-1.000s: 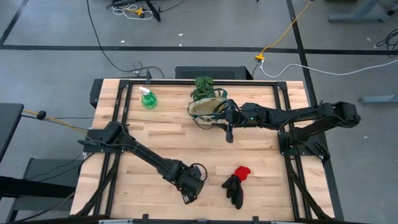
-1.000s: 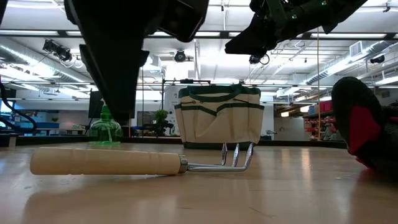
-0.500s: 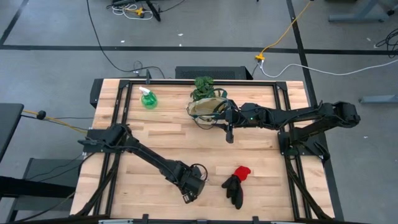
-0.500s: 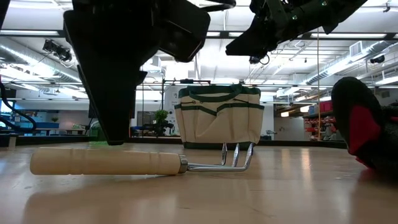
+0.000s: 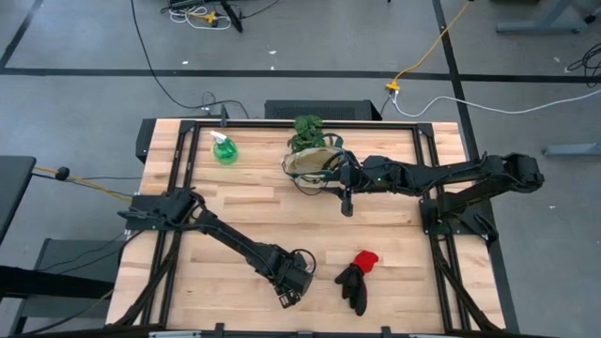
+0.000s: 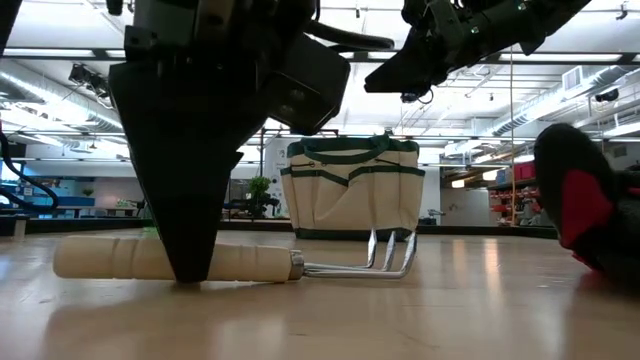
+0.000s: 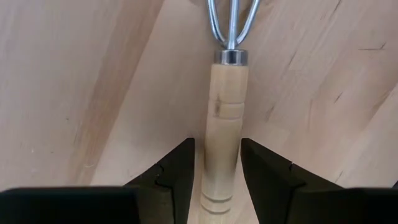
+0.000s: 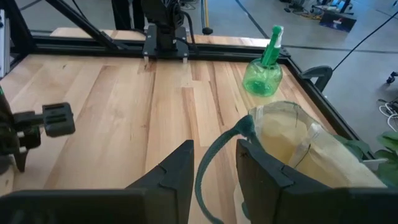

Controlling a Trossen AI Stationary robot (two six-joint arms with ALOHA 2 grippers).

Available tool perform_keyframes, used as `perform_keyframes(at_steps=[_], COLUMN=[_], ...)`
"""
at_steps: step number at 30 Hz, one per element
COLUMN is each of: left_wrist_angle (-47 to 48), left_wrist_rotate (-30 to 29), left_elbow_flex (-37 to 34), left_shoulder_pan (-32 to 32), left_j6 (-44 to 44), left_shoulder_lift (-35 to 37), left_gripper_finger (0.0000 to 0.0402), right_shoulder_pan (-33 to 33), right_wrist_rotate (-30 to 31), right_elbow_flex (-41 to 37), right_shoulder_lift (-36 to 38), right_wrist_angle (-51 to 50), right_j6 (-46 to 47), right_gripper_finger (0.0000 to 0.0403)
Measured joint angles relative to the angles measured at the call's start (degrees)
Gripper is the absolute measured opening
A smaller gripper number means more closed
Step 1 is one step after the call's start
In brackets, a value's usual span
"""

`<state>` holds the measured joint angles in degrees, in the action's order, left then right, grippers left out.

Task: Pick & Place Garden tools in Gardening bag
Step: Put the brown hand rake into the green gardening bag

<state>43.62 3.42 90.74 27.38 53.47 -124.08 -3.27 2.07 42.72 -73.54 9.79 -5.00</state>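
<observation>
Straddling wooden rake handle (image 7: 222, 149) on near tabletop (image 5: 244, 211), left gripper (image 7: 216, 163) fingers parted either side, not yet clamping. Closing squarely mid-handle advisable, keeping tines (image 6: 390, 252) level. Hovering by green handle (image 8: 217, 155) of gardening bag (image 5: 312, 161) at far centre, right gripper (image 8: 214, 163) fingers parted, not pinching strap. Bag contents hidden; shears, second rake not visible.

From above, my left gripper (image 5: 292, 288) is low over the front of the pale wooden table (image 5: 244, 211), with my red-and-black gloves (image 5: 358, 279) lying just to its right. My right gripper (image 5: 344, 178) reaches across to the cream canvas bag with green handles (image 5: 313, 161) near the back edge. The green plastic spray bottle (image 5: 223, 148) stands well left of that bag.
</observation>
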Motion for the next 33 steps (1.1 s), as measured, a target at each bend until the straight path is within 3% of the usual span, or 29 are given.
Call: perform_keyframes(at_steps=[7,16,33], left_wrist_angle=[0.0,0.6,1.1], left_wrist_rotate=[0.0,0.7,-2.0], left_elbow_flex=[0.0,-0.1,-0.3], left_shoulder_pan=[0.0,-0.3,-0.2], left_j6=[0.0,0.2,-1.8], left_shoulder_lift=[-0.1,-0.3,0.5], left_gripper_finger=[0.0135,0.0075,0.0076], right_shoulder_pan=[0.0,0.0,0.0], right_wrist_rotate=[0.0,0.0,0.0], right_elbow_flex=[0.0,0.0,0.0], right_shoulder_lift=[0.0,0.0,0.0], right_wrist_angle=[-0.2,-0.1,0.0], right_j6=[0.0,0.0,-0.2], right_gripper_finger=[0.0123,0.0123,0.0123])
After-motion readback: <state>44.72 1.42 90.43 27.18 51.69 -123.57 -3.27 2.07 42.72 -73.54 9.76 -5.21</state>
